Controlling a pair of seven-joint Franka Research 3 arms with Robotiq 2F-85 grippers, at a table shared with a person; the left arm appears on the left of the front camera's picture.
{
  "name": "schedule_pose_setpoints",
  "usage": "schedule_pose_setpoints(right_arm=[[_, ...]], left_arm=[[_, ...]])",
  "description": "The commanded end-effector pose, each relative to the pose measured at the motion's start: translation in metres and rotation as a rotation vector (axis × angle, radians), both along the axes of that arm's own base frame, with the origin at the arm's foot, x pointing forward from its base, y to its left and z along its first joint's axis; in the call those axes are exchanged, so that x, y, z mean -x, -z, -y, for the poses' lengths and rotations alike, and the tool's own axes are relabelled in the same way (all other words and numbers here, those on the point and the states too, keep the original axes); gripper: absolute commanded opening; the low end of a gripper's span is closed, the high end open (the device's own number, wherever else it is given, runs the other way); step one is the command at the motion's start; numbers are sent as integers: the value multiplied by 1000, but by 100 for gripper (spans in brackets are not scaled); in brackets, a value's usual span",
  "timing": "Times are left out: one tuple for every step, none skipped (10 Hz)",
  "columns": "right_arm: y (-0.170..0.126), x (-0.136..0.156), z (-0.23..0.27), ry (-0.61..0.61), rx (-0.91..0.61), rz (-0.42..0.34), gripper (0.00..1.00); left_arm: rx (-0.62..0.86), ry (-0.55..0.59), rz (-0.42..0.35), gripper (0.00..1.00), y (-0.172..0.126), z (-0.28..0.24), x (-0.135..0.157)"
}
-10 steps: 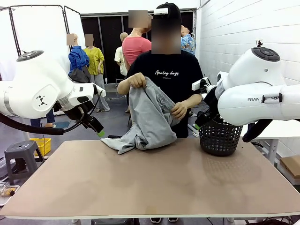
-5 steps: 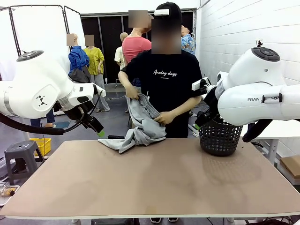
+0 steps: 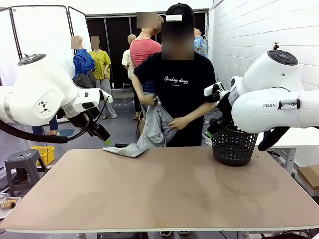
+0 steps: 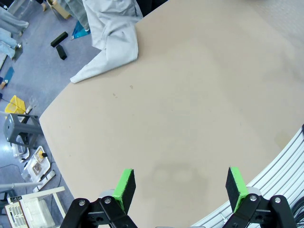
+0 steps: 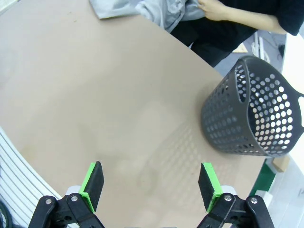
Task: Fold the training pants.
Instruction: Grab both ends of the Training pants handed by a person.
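My left gripper (image 4: pixel 180 184) hangs over the left part of the tan rectangular table (image 3: pixel 159 199), its green-padded fingers spread wide with nothing between them. My right gripper (image 5: pixel 151 183) hovers over the right part, parted just as wide and empty. It is near the dark grey perforated plastic basket (image 5: pixel 251 114) that stands upright by the far right corner. The light grey soft jersey training pants (image 3: pixel 155 128) are at the middle of the tabletop's far edge, bunched in the grip of a person in a black T-shirt who stands there. One hand (image 3: pixel 148 99) holds the cloth high against the body, and the other hand (image 3: pixel 178 122) pinches it lower down. From those hands the pants' long axis drops steeply to the far edge. It then trails along that edge toward the far left corner, where a flattened end lies on the tabletop pointing to my left. I cannot tell which end is the waistband. Both my grippers are well apart from the pants.
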State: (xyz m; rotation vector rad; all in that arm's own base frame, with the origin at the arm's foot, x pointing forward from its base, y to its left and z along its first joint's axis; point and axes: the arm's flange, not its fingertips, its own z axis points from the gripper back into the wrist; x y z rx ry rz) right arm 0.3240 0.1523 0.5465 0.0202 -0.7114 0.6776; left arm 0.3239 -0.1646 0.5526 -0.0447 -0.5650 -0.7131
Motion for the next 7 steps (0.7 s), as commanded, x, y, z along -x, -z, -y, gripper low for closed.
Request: schedule_pose_setpoints(right_arm=[[1, 0, 0, 0, 0, 0, 100], [1, 0, 0, 0, 0, 0, 100], [1, 0, 0, 0, 0, 0, 100], [1, 0, 0, 0, 0, 0, 100], [1, 0, 0, 0, 0, 0, 100], [1, 0, 0, 0, 0, 0, 100], [1, 0, 0, 0, 0, 0, 100]], left_arm=[[2, 3, -1, 100, 0, 0, 0], [2, 3, -1, 100, 0, 0, 0], [2, 3, -1, 100, 0, 0, 0], [2, 3, -1, 100, 0, 0, 0], [2, 3, -1, 100, 0, 0, 0], [2, 3, -1, 100, 0, 0, 0], [2, 3, -1, 100, 0, 0, 0]])
